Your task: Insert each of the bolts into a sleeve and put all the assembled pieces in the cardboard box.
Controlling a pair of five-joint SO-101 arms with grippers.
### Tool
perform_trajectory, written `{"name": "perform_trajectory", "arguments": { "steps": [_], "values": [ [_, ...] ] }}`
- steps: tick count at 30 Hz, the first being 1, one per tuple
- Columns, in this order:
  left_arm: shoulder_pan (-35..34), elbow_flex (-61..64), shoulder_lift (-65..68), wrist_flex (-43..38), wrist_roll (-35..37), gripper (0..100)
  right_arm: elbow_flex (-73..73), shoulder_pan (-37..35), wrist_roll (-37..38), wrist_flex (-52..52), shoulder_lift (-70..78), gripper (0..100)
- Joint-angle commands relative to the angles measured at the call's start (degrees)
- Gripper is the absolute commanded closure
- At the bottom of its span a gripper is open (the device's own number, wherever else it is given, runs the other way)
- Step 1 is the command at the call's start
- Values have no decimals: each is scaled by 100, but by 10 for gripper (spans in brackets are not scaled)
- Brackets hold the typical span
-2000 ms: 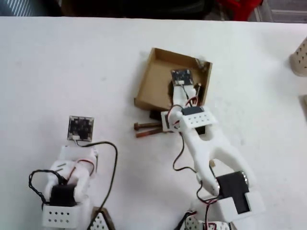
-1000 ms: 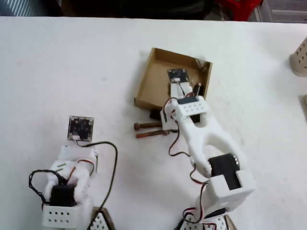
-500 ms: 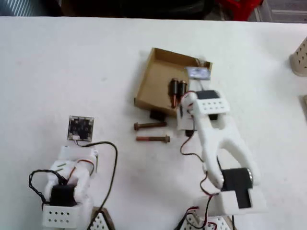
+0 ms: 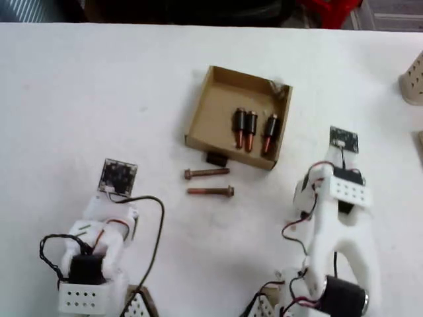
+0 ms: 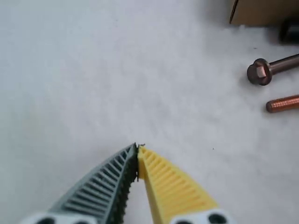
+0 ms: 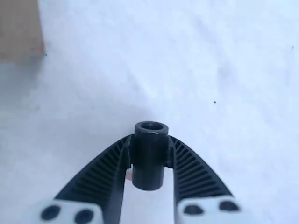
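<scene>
The cardboard box (image 4: 210,109) stands mid-table with three bolt-and-sleeve pieces (image 4: 251,129) lying inside. Two bare copper bolts (image 4: 207,173) (image 4: 210,191) lie side by side just in front of it, and they show in the left wrist view as a bolt head (image 5: 259,71) and a shank end (image 5: 282,103). A black sleeve (image 4: 215,159) rests against the box's front wall. My right gripper (image 6: 150,140) is shut on another black sleeve (image 6: 149,161), held upright over bare table right of the box. My left gripper (image 5: 137,154) is shut on nothing, low over the table left of the bolts.
The right arm (image 4: 337,198) stands to the right of the box, the left arm (image 4: 92,251) at the near left. A pale perforated object (image 4: 413,79) sits at the far right edge. The box corner (image 6: 18,28) is near the right gripper.
The right arm has drawn back from over the box to its right, uncovering the three pieces inside. The nearer bolt shifted slightly toward me. The left wrist turned a little.
</scene>
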Motion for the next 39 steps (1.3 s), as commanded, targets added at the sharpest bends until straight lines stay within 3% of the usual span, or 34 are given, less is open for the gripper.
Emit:
{"name": "perform_trajectory", "arguments": {
  "steps": [1,4,11,16,24,31,36,39],
  "values": [
    [40,-202,-110,-255,-255,972,396,321,396,-163,-664,981],
    [-13,-281,-110,-255,-615,972,738,444,571,-251,-1051,981],
    [22,-826,-66,141,-607,972,1301,470,870,-277,-1710,981],
    [40,-1741,1121,149,-598,972,1442,470,949,-277,-1938,981],
    [1086,-3552,4488,193,-607,972,1503,734,985,-409,-1938,981],
    [2176,-4589,6132,193,-668,971,1662,1007,993,-655,-1965,981],
    [2721,-5081,7108,185,-1653,889,1688,998,993,-725,-1965,981],
    [2941,-5301,7530,149,-1873,877,1688,998,993,-725,-1965,981]
  ]
}}
